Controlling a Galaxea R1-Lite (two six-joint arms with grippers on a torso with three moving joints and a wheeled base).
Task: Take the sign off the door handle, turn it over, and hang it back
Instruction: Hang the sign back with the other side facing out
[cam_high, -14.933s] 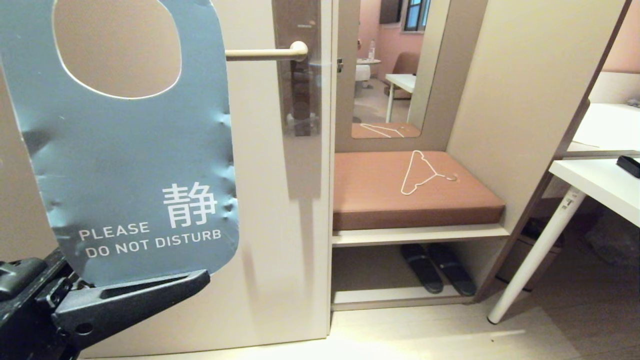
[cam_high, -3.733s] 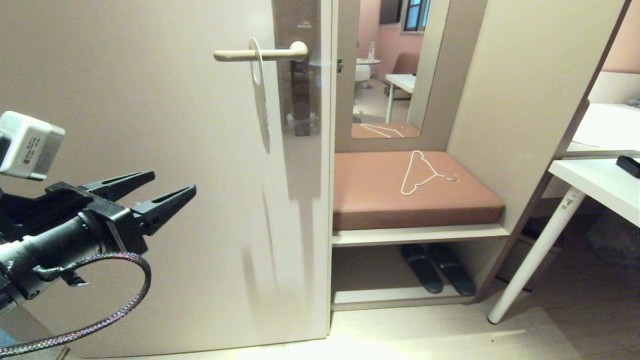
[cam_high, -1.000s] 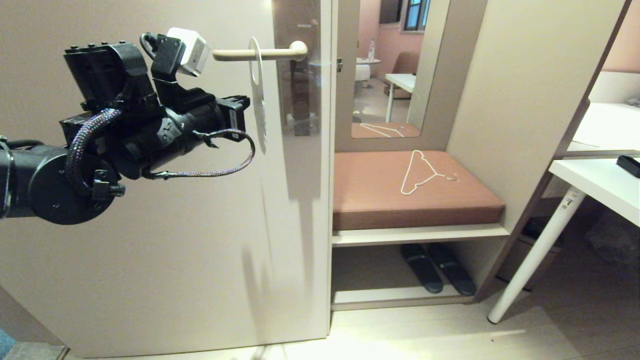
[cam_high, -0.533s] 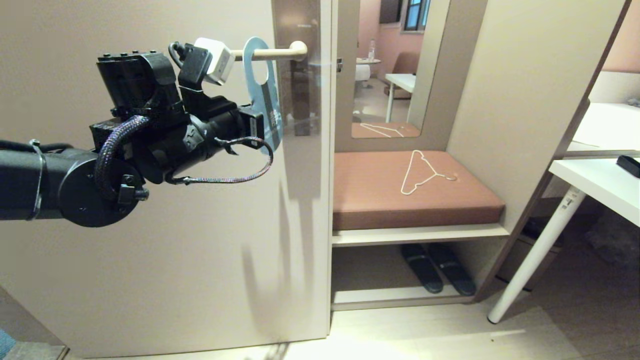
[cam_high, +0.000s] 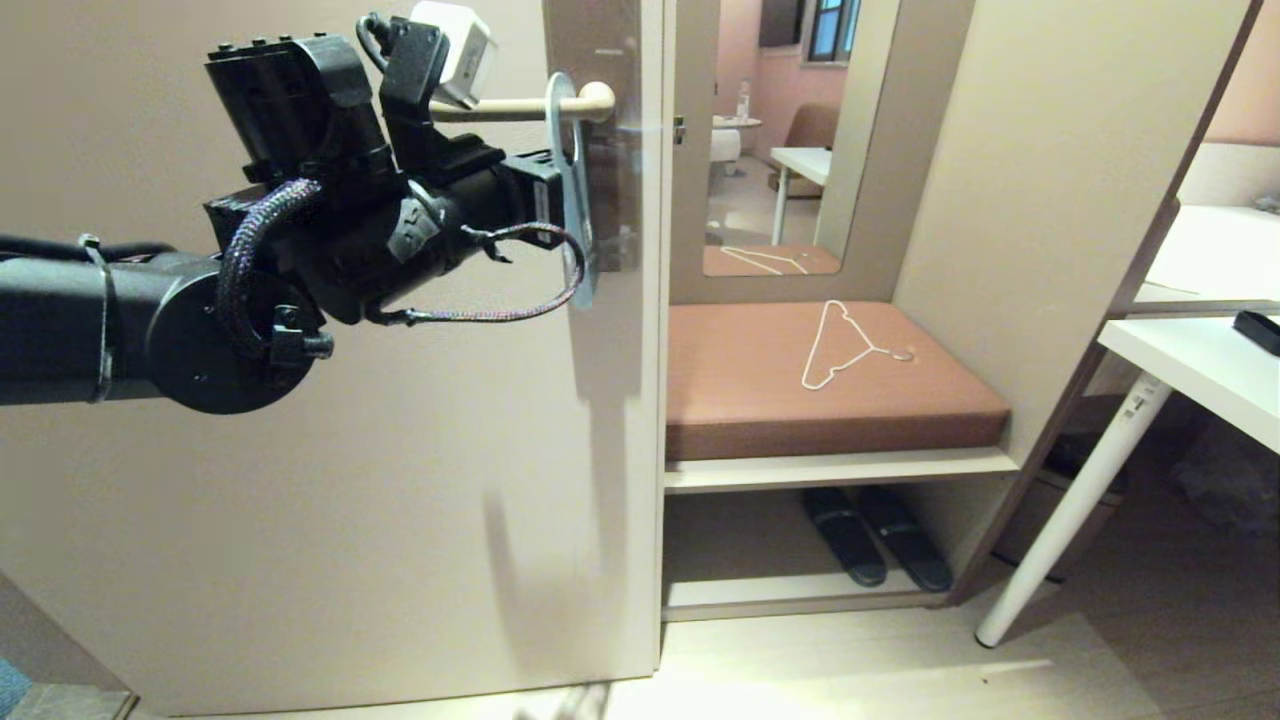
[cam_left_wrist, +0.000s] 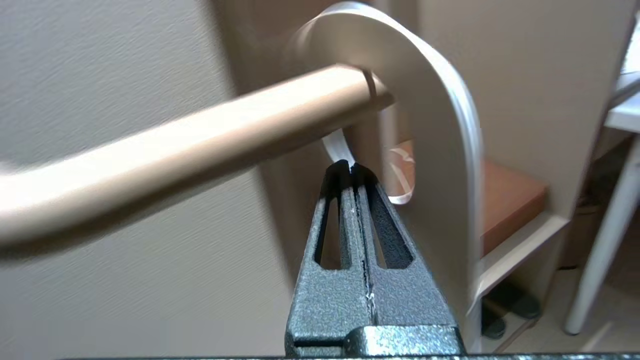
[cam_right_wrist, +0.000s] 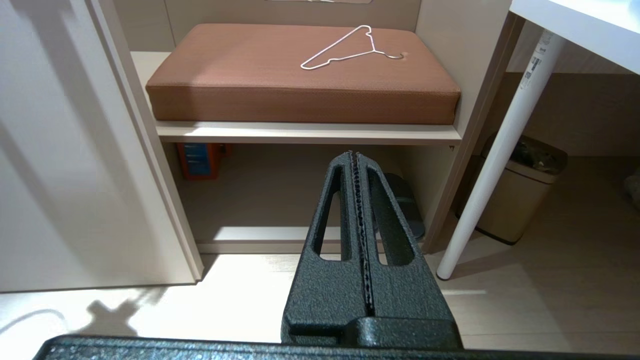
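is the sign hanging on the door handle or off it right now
On it: the door handle passes through the hole of the sign; the shut left gripper pushes its edge.

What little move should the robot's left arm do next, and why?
Probably keep pushing the sign with the left tool, further along the handle toward the door. The sign hangs with its hole around the door handle, close to the backplate. The shut tool's tips sit right at the hole's lower rim, and the sign still has to go round the handle's bend.
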